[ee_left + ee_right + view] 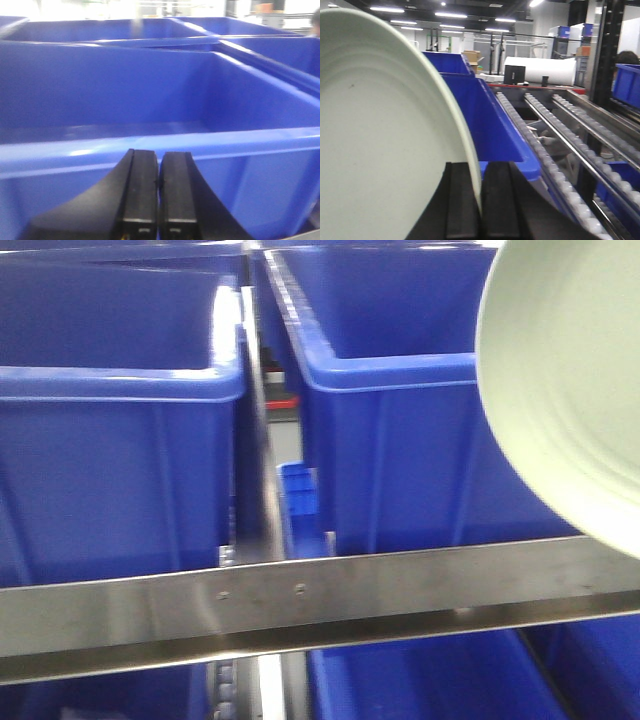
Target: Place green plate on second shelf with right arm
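Observation:
The green plate (pixel 565 380) is pale sage green and round. It hangs on edge in the air at the far right of the front view, in front of a blue bin and the steel shelf rail (pixel 320 605). In the right wrist view the plate (pixel 380 140) fills the left half, and my right gripper (pixel 480 172) is shut on its rim, one black finger on each side. My left gripper (pixel 159 160) is shut and empty, just in front of the near wall of a large blue bin (pixel 150 105). Neither gripper shows in the front view.
Two big blue bins (pixel 110 420) (pixel 400 390) stand side by side on the shelf, with a narrow gap and a small blue box (pixel 298 490) between them. More blue bins sit below the rail. Roller conveyor tracks (pixel 555 135) run to the right of the plate.

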